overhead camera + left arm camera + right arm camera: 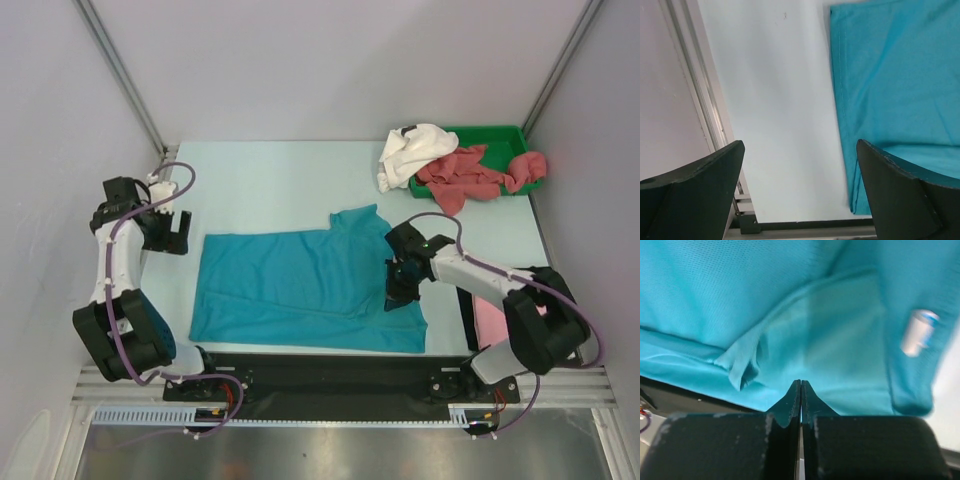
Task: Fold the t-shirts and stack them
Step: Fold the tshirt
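On the worktop [270, 180] the teal-blue t-shirt [290, 285] lies spread flat in the middle. The right gripper [398, 292] sits on the shirt's right side with jaws pressed together, and the left gripper [178, 238] hangs beside its left edge with jaws spread wide. To fold well, I think each should pinch one edge and carry it over slowly and evenly.

- Pale table [270, 180], walls on 3 sides.
- Teal t-shirt [290, 285] spread flat, near-centre.
- Green tray [503, 134] at far-R corner; white shirt [412, 152] spills over its rim onto table.
- Pink shirt [490, 320] at near-R edge, partly hidden.
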Available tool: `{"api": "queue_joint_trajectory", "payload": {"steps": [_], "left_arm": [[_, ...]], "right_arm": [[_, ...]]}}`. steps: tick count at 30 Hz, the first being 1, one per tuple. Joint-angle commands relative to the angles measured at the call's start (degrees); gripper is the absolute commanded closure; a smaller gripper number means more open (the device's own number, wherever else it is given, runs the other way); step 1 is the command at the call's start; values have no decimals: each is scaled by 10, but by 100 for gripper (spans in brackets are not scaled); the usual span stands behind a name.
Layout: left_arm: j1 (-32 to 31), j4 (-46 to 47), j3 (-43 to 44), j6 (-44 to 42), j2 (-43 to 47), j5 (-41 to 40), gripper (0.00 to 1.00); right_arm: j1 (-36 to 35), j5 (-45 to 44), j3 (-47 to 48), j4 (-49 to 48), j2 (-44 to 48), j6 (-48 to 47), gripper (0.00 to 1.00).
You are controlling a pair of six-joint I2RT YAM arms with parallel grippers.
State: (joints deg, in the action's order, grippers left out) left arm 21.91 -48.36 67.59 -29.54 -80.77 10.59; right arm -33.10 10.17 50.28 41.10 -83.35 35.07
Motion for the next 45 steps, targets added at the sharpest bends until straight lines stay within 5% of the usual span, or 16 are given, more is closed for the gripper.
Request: {"api": "queue_joint_trajectory", "payload": {"steps": [1,17,26,28,34,39,41,45], "left_arm": [[2,39,18,60,0,17,0],[3,71,-40,19,38,-29,0],[3,86,-4,46,11,33,0],[3,118,9,72,13,78,0],[8,203,74,233,-18,176,0],[49,265,93,321,-99,365,0],[37,203,119,296,-144,286,0],[-12,153,141,188,-195,123,23]], "right_arm": [[-17,40,31,-53,-47,-31,100],[-64,58,190,-39,-229,-54,100],[-53,28,278,32,-267,-108,100],[-39,18,343,52,-250,-126,94],[75,19,444,26,-241,-160,48],[133,-8,539,11,-326,-169,44],[150,-20,588,17,-377,-169,44],[165,-10,661,24,-454,-178,44]]}}
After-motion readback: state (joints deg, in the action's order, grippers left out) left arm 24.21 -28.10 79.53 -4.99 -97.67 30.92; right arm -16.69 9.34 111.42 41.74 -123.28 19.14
